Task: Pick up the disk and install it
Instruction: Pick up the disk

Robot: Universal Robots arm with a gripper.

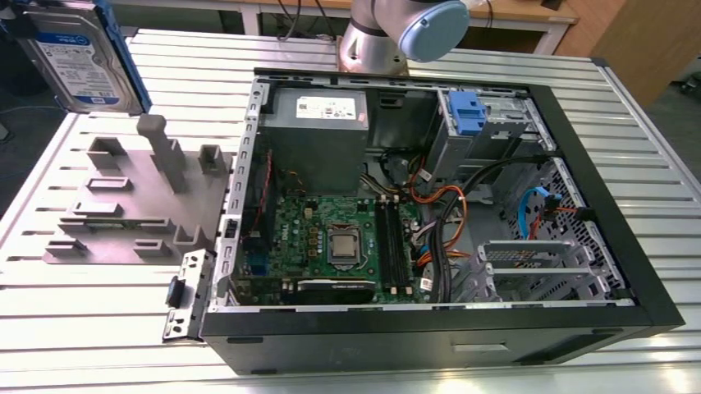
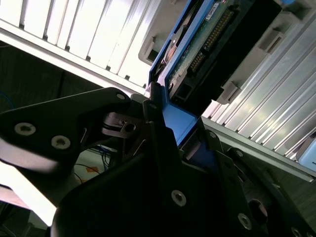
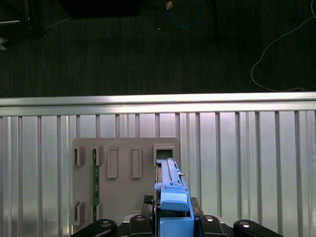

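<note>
Gripping the disk (image 1: 82,53) by its blue bracket (image 3: 174,202), the tool (image 2: 180,123) has its 2 dark fingers (image 2: 153,113) drawn in against the bracket's sides, so that it is closed on the disk. In the second wrist view, the disk's (image 2: 212,39) circuit-board face and connector edge project beyond the fingers. In the first wrist view the disk (image 3: 170,180) is seen edge-on, directly above the grey holder plate (image 3: 123,197) and over 1 of the plate's rectangular sockets. In the exterior view the disk hangs well above the holder plate (image 1: 121,205), clear of it, with the labelled face showing. 1 green circuit strip (image 3: 95,185) stands in a slot of the holder plate. The holder plate lies flat on the slatted metal surface (image 1: 110,328). The open computer case (image 1: 438,328) lies just beside the holder plate, on the exterior view's right of it.
</note>
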